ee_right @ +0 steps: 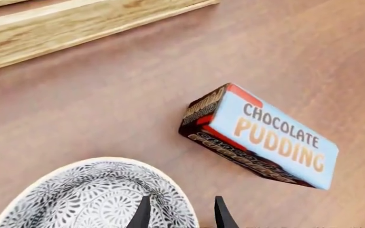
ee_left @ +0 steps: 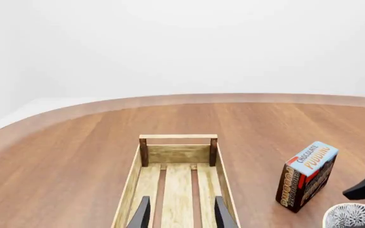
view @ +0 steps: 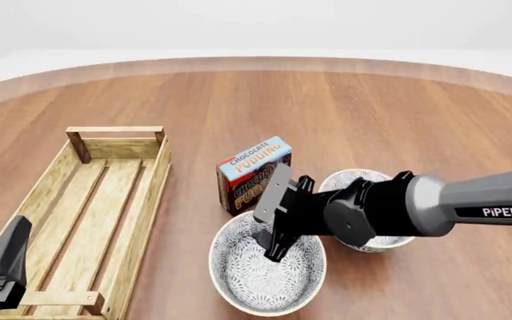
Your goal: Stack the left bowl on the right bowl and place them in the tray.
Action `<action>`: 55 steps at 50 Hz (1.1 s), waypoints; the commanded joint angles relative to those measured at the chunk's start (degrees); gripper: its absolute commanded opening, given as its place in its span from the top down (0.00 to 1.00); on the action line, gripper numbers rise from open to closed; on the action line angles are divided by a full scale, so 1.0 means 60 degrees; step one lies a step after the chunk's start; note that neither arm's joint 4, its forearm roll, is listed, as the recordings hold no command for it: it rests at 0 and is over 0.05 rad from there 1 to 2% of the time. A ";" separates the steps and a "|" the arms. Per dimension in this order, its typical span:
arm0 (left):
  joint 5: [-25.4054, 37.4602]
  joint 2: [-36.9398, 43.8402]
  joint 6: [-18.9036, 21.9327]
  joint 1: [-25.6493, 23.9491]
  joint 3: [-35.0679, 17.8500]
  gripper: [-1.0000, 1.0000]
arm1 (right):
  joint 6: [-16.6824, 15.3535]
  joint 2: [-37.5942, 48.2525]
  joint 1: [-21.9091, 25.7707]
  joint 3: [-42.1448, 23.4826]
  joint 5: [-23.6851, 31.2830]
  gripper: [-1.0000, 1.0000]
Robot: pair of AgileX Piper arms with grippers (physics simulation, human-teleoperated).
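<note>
Front view: "CHOCOLATE PUDDING" box [view: 253, 175], "PiPER" arm [view: 469, 207]

The rim of the left bowl [ee_right: 100, 194] is straddled by the right gripper [ee_right: 179, 213], one finger inside and one outside. Just beyond the fingertips, the path is clear of the chocolate pudding box [ee_right: 262, 137]. Bare table [ee_right: 106, 104] is left between the bowl and the tray [ee_right: 74, 23]. The slatted floor between the left gripper [ee_left: 179, 213] fingers is unobstructed.

Right bowl [view: 363, 181] half hidden behind arm; left bowl [view: 267, 273] just above bottom edge; tray's [view: 141, 193] near end cropped
</note>
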 commanded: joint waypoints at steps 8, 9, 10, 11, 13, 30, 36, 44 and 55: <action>0.0000 0.0000 0.0000 0.0000 0.0000 0.00 | 0.0249 0.0222 -0.0061 0.0272 -0.0383 0.00; 0.0000 0.0000 0.0000 0.0000 0.0000 0.00 | 0.0249 0.0222 -0.0061 0.0272 -0.0384 0.00; 0.0000 0.0000 0.0000 0.0000 0.0000 0.00 | 0.0263 0.0261 -0.0054 0.0283 -0.0426 0.00; 0.0000 0.0000 0.0000 0.0000 0.0000 0.00 | 0.0277 0.0283 -0.0039 0.0284 -0.0441 0.00; 0.0000 0.0000 0.0000 0.0000 0.0000 0.00 | 0.0295 0.0332 -0.0028 0.0285 -0.0473 0.00; 0.0000 0.0000 0.0000 0.0000 0.0000 0.00 | 0.0502 0.0671 0.0169 0.0260 -0.0622 0.00; 0.0000 0.0000 0.0000 0.0000 0.0000 0.00 | 0.0484 0.0645 0.0427 0.0302 -0.0594 1.00; 0.0000 0.0000 0.0000 0.0000 0.0000 0.00 | 0.0398 0.0494 0.0437 0.0225 -0.0432 1.00; 0.0000 0.0000 0.0000 0.0000 0.0000 0.00 | 0.0357 0.0402 0.0510 0.0247 -0.0372 1.00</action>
